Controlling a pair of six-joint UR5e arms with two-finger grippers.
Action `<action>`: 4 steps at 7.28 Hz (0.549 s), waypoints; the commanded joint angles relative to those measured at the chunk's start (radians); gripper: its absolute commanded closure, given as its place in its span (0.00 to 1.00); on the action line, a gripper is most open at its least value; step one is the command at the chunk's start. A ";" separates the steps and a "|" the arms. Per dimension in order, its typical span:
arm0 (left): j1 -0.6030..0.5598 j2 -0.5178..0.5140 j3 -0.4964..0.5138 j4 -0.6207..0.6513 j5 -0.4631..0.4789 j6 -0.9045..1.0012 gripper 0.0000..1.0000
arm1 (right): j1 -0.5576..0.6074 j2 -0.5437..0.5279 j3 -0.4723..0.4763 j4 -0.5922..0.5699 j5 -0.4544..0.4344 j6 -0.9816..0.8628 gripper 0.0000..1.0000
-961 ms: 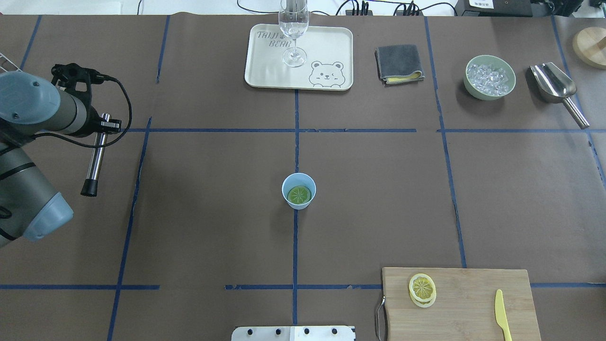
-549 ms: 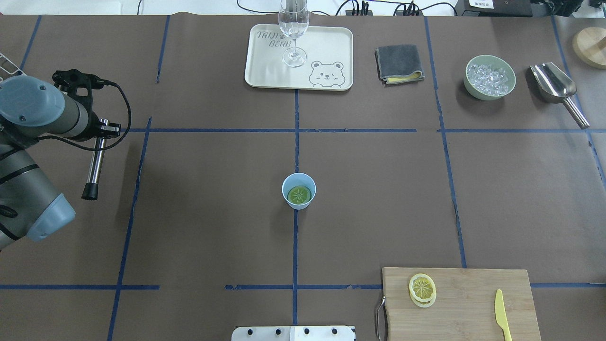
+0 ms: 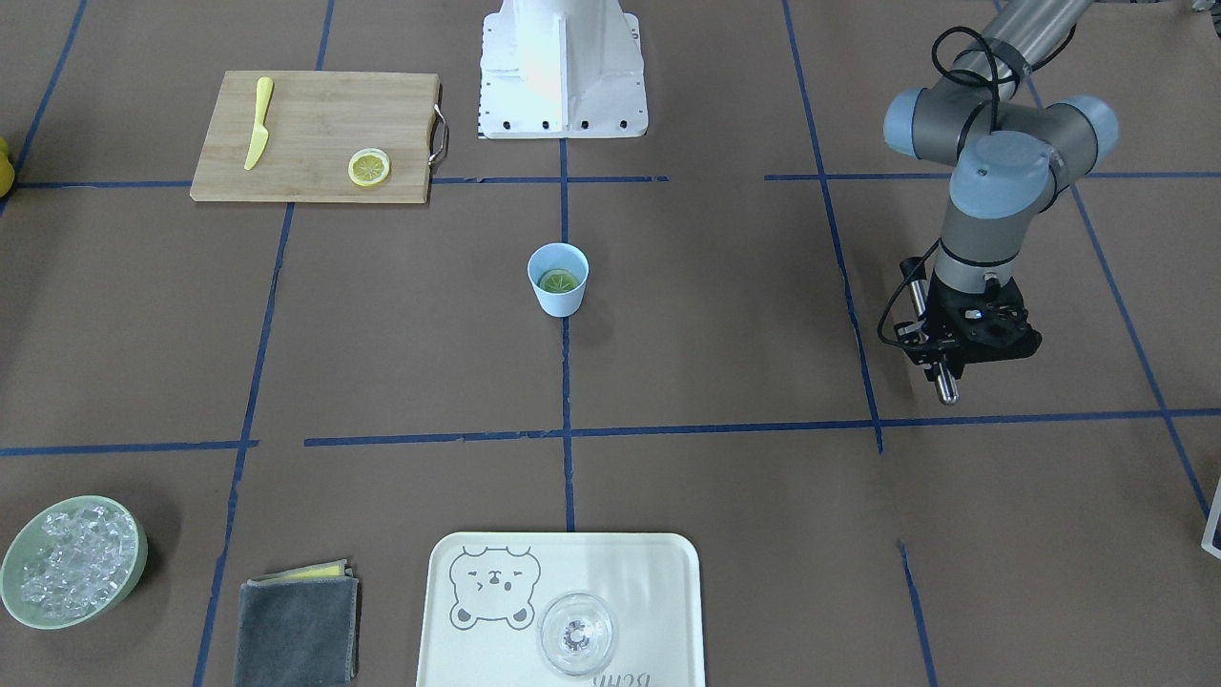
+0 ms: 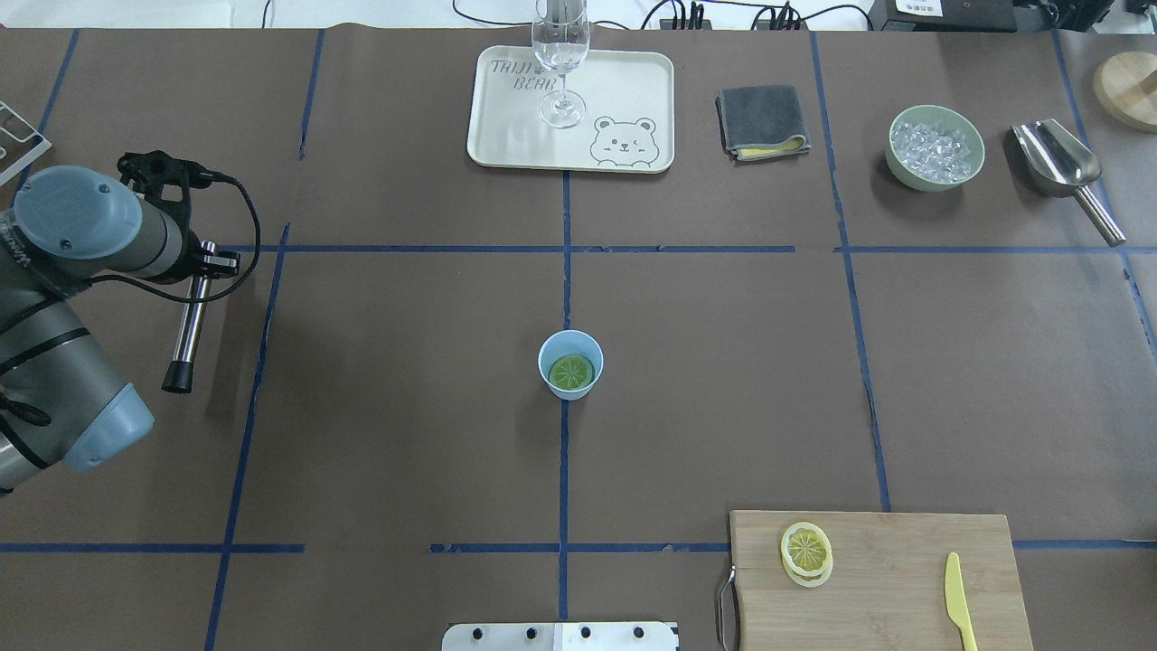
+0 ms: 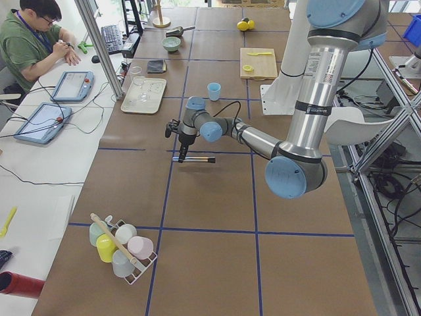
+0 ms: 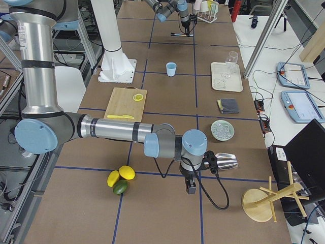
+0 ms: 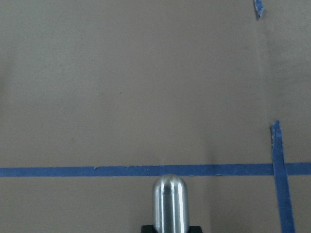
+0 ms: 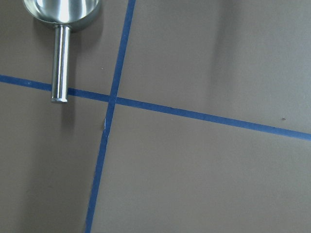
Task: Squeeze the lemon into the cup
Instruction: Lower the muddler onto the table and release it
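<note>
Two arms work over your brown-papered table (image 4: 407,434), which is crossed by blue tape lines. Your left arm (image 4: 50,353) stands at the table's left end. Its forearm runs out nearly level from the robot, and its wrist is bent so that the left gripper (image 4: 210,259) points down at the paper. The jaws are clamped on a metal rod (image 4: 188,325) near one end, and the rod lies level above the table with its black-capped end on the robot's side.

Your right arm (image 6: 111,129) stretches low and nearly level toward the table's right end. Its wrist is bent downward and the right gripper (image 6: 191,187) hangs over the tape lines near the steel scoop (image 8: 60,58). You cannot tell from these views whether its jaws are parted or closed.

At the near right, your cutting board (image 4: 895,579) carries a second slice (image 4: 806,551) and a yellow knife (image 4: 958,601). At the far middle, the bear tray (image 4: 624,90) holds a stemmed glass (image 4: 562,54). A folded grey cloth (image 4: 759,117) lies between that tray and the green bowl (image 4: 913,181) of ice.

The cup (image 4: 553,375) stands upright at the table's centre on a tape line, well apart from both grippers. The lemon slice (image 4: 571,372) lies flat inside it, near the bottom, and looks greenish against the blue.
</note>
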 commanded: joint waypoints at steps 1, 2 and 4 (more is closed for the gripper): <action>0.017 0.001 0.005 -0.008 0.001 0.003 1.00 | 0.000 0.003 0.000 0.000 0.000 0.000 0.00; 0.022 0.001 0.010 -0.008 0.001 0.007 1.00 | 0.000 0.003 -0.002 0.000 0.000 0.000 0.00; 0.031 0.001 0.018 -0.008 0.001 0.008 1.00 | 0.000 0.003 -0.002 0.000 0.000 0.000 0.00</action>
